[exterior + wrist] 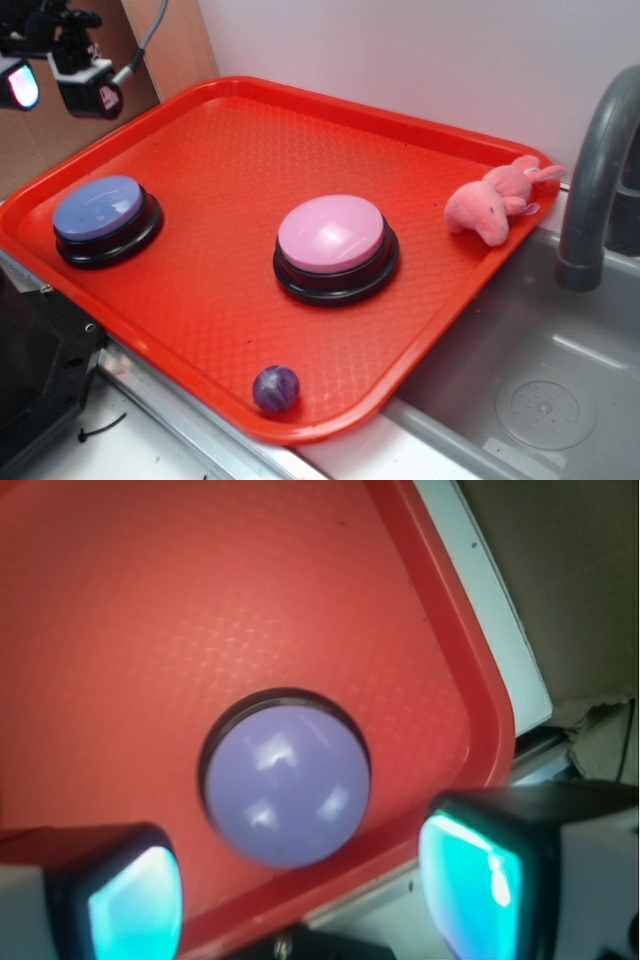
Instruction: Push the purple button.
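The round, domed periwinkle blue-purple push button on its black circular base (100,212) sits at the left end of the red textured plastic tray (230,150), near the tray's left rim and well apart from the larger pink-lilac domed button on a black base (333,238) in the tray's middle; nothing touches it, so as far as the pictures show the press itself is not yet done, and the whole of the descent and the push are left.

The robot's black-and-white hand (60,75) hangs high at the upper left of the exterior view, above the tray's far left edge and well clear of the purple button; only part of it shows there. In the wrist view the purple button (287,785) lies below and between the two fingertips (135,900), a little toward the left one, which suggests the hand is roughly lined up over it; the fingers are spread wide, with nothing between them.

My judgement: approach is the step in hand; the hand needs to come down onto the dome.

A small purple marbled ball (275,389) rests by the tray's near rim, and a pink plush toy animal (495,203) lies on the right corner; beside the tray is a grey metal sink (540,400).
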`<act>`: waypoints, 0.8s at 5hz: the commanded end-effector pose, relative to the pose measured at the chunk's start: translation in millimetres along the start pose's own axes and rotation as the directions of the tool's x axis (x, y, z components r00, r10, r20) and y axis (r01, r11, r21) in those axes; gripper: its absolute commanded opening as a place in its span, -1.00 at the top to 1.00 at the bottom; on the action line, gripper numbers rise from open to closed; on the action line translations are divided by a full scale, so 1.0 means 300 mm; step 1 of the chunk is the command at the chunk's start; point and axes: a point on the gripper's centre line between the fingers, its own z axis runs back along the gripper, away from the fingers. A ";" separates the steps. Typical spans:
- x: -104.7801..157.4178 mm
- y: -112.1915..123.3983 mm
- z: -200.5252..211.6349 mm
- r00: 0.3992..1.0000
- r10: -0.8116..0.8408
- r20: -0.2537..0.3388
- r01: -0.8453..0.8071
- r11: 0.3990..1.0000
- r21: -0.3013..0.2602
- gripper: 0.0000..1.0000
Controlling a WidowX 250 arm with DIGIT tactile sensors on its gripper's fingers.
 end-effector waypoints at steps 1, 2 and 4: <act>0.027 0.035 -0.115 1.000 -0.022 0.010 0.022 0.999 -0.049 -1.00; 0.021 0.017 -0.152 0.999 -0.032 -0.012 0.032 0.999 -0.042 -1.00; -0.004 -0.010 -0.212 0.997 -0.059 -0.040 0.058 0.998 -0.020 -1.00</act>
